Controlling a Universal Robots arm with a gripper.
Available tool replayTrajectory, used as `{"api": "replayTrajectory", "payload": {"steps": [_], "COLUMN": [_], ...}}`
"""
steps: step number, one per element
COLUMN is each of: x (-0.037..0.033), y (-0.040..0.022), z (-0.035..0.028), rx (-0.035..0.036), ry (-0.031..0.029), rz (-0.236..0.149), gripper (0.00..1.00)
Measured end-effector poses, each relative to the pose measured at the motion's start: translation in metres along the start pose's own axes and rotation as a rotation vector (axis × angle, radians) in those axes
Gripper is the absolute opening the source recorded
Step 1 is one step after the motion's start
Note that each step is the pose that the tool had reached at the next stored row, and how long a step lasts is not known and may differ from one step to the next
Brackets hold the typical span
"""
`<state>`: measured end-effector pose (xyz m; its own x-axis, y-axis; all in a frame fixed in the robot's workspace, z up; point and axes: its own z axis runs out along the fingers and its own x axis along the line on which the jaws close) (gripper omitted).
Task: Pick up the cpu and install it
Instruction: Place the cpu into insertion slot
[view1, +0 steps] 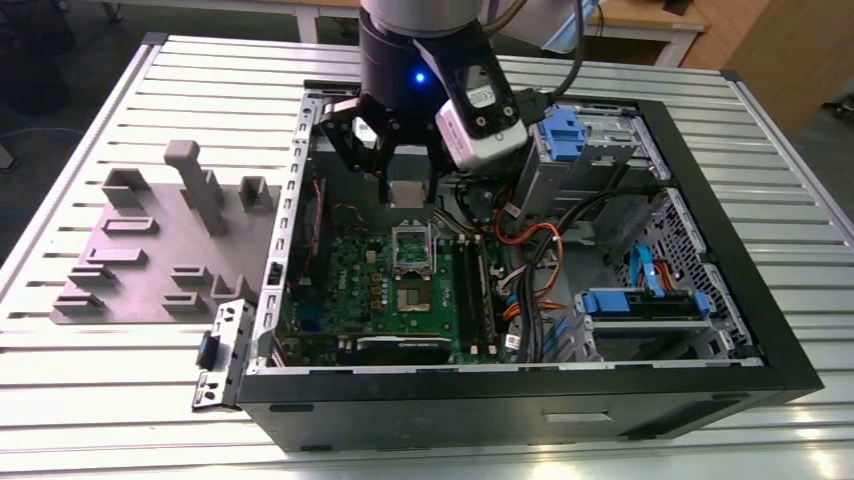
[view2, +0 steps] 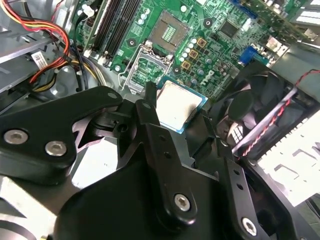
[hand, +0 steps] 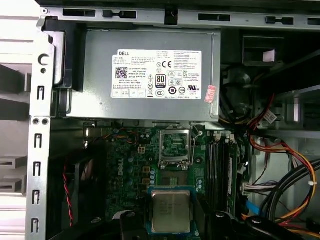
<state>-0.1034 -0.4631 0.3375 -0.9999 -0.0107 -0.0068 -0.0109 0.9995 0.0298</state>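
The cpu (view2: 177, 106) is a small flat square chip with a silvery top and a thin coloured rim. My gripper (view2: 178, 107) is shut on it, with a black finger (view2: 150, 112) against one edge and another on the opposite edge. In the first wrist view the cpu (hand: 171, 211) hangs above the green motherboard, a short way from the silver socket frame (hand: 175, 146). The exterior view has the gripper (view1: 404, 185) inside the open computer case (view1: 747, 370), holding the cpu (view1: 407, 190) above the socket frame (view1: 411, 243). The socket frame (view2: 150, 67) sits just beyond the chip.
A grey power supply box with a white label (hand: 150, 75) lies beyond the socket. Memory slots (hand: 220, 165) and red, yellow and orange cables (hand: 280, 150) run beside it. A black case fan (view2: 250, 110) is close to the fingers. A grey fixture block (view1: 160, 240) rests on the table outside the case.
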Motion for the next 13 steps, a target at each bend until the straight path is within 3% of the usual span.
{"api": "replayTrajectory", "payload": {"steps": [4,13], "x": [0.0,0.0001], "y": [-0.0002,-0.0002], "z": [0.0066,0.0071], "rx": [0.0002,-0.0045], "ry": [0.0,0.0], "rz": [0.0,0.0], "gripper": [0.47,0.47]}}
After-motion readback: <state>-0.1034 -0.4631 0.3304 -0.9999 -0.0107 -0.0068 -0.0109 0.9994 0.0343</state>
